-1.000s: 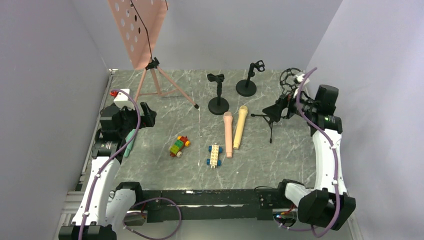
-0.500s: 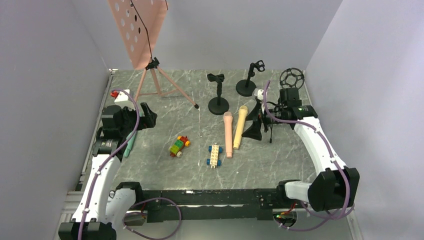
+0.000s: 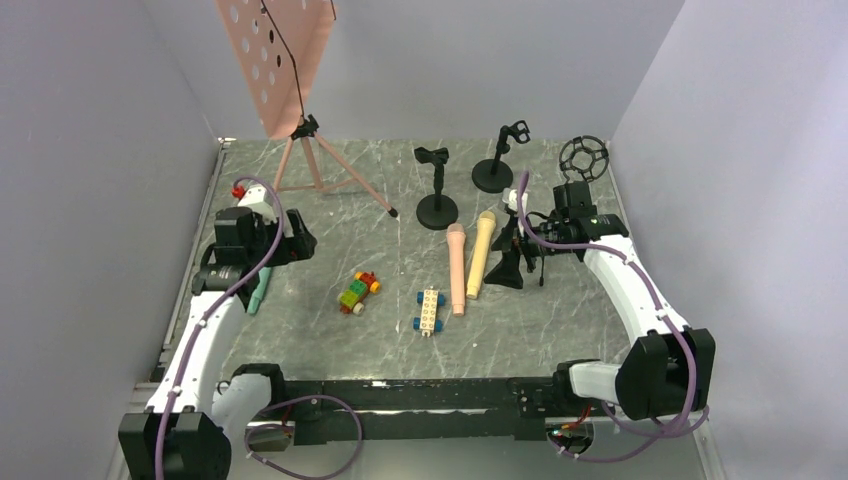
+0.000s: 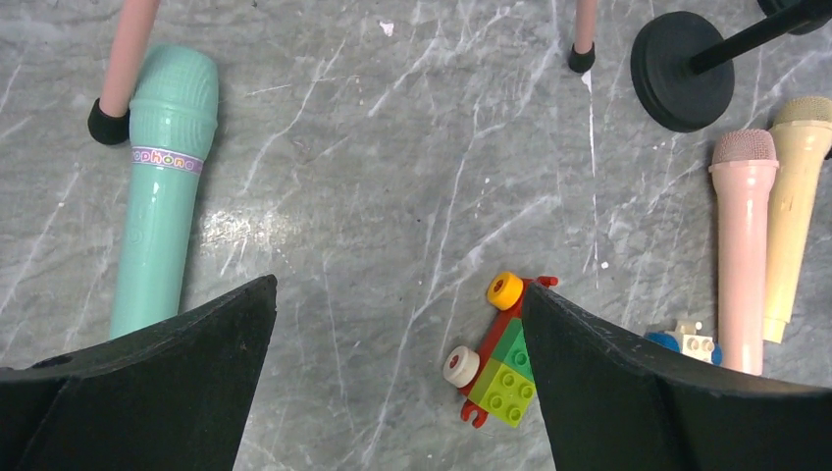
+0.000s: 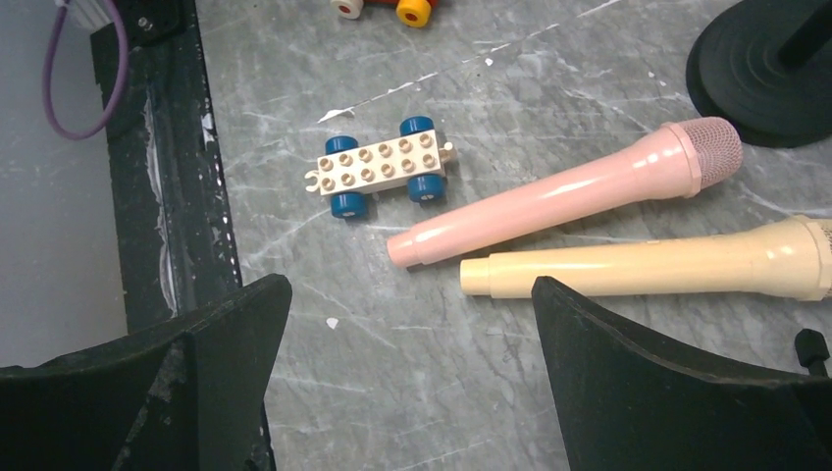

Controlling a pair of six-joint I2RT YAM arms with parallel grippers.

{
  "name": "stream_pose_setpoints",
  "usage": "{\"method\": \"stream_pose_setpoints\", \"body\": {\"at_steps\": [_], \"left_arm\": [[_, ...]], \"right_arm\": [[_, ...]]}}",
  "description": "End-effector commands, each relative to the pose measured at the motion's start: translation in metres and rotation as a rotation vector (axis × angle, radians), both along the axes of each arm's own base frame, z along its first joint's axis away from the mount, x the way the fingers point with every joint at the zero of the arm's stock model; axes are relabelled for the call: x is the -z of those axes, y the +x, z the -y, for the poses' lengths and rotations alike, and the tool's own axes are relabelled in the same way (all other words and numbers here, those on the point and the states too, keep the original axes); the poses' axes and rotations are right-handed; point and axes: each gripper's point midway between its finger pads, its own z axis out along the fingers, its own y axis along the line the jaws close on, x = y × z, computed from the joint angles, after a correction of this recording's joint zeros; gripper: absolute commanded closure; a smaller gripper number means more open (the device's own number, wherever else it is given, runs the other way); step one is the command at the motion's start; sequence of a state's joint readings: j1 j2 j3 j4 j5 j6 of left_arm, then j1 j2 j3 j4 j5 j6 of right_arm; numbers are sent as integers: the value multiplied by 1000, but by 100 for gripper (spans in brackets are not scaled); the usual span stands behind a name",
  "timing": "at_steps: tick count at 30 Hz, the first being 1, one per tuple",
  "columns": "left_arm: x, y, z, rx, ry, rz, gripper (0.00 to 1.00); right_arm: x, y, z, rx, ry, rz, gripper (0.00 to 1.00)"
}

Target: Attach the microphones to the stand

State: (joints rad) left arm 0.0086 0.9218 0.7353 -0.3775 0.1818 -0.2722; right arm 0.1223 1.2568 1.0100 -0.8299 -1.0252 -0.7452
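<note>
Side by side on the table's middle lie the salmon pink microphone (image 3: 456, 268) (image 5: 569, 191) and the tan-yellow microphone (image 3: 480, 252) (image 5: 648, 263). At the left lies the mint green microphone (image 3: 259, 290) (image 4: 162, 196), partly under my left arm. Two black round-base stands (image 3: 437, 190) (image 3: 497, 160) rise behind them, and a ring-topped tripod stand (image 3: 583, 158) is at the back right. My right gripper (image 3: 506, 256) (image 5: 412, 294) hangs open just right of the tan microphone, holding nothing. My left gripper (image 3: 297, 236) (image 4: 397, 294) is open and empty, above bare table right of the green microphone.
A pink music stand (image 3: 280, 60) on a tripod stands at the back left, one foot (image 4: 108, 120) beside the green microphone's head. A green-red toy car (image 3: 358, 292) (image 4: 495, 358) and a white toy car (image 3: 429, 311) (image 5: 383, 175) lie near the front middle.
My right arm has swung from the back right corner leftward and down beside the tan microphone. The left arm has shifted slightly downward. Both grippers stayed open.
</note>
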Motion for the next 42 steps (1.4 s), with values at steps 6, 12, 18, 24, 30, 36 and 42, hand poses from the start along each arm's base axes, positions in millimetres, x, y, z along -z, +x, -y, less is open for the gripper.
{"method": "stream_pose_setpoints", "body": {"at_steps": [6, 12, 18, 24, 30, 36, 42], "left_arm": [[-25, 10, -28, -55, 49, 43, 1], [-25, 8, -49, -98, 159, 29, 1], [4, 9, -55, -105, 172, -70, 1], [26, 14, -60, -89, 163, -160, 1], [52, 19, -65, -74, 170, -287, 1], [67, 29, -87, -109, 259, -380, 1], [104, 37, -103, -116, 322, -530, 10]], "right_arm": [[-6, 7, 1, -1, -32, 75, 0], [-11, 5, 0, -14, -20, 71, 0], [-12, 4, -1, -13, -23, 77, 0], [-10, 4, -2, -13, -27, 70, 0], [-11, 1, -5, -25, -28, 66, 0], [-8, 0, -10, -43, -32, 49, 0], [-10, -7, -15, -62, -11, 46, 0]]}}
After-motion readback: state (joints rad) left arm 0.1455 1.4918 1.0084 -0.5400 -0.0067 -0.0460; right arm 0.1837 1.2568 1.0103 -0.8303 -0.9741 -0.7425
